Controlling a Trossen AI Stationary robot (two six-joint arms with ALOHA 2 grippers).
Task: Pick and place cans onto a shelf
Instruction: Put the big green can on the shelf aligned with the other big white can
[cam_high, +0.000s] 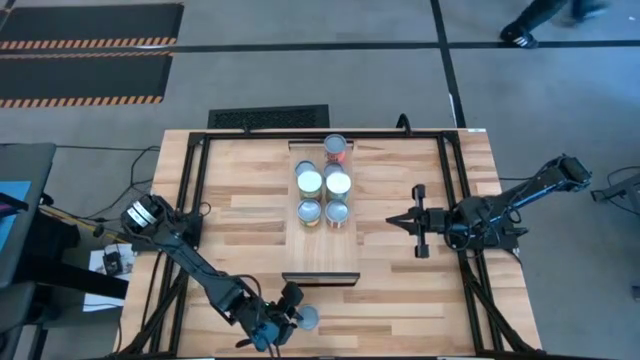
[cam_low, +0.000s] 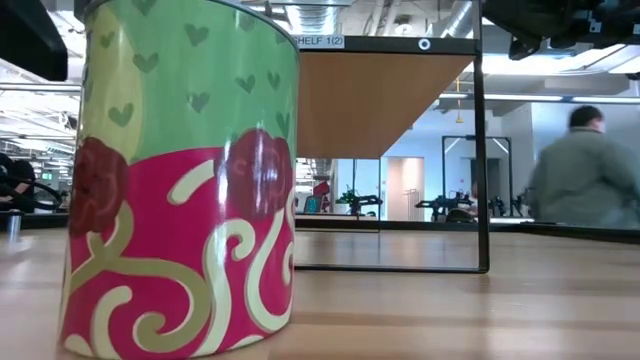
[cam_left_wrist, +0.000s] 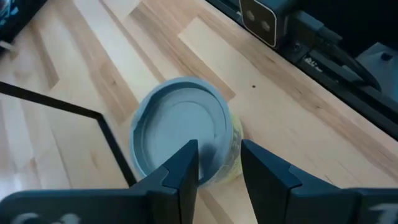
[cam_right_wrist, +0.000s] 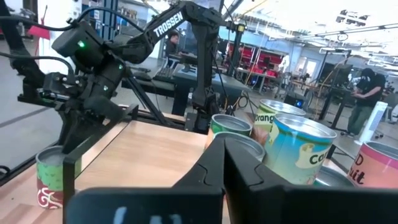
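Note:
A can (cam_high: 309, 318) with a silvery-blue top and a green and red label (cam_low: 180, 200) stands upright on the tabletop near its near edge. My left gripper (cam_high: 294, 308) is open by a narrow gap at this can. In the left wrist view one fingertip (cam_left_wrist: 189, 152) shows over the can's top (cam_left_wrist: 177, 124) and the other (cam_left_wrist: 249, 152) outside its wall. Several cans (cam_high: 323, 185) stand upright on the light-wood shelf (cam_high: 322, 250), also seen from the right wrist (cam_right_wrist: 292, 149). My right gripper (cam_high: 392, 222) is shut and empty, right of the shelf. My left gripper's fingers come from above, slanting down, and stand on either side of the can's rim (cam_left_wrist: 229, 146). I cannot tell whether they touch it. The can stands upright on the table.
The shelf is raised on a black frame (cam_low: 482, 150) above the tabletop, with bare tabletop (cam_high: 245, 200) to its left and right. A person (cam_low: 585, 170) walks in the room beyond the table. My left arm (cam_right_wrist: 93, 74) shows in the right wrist view.

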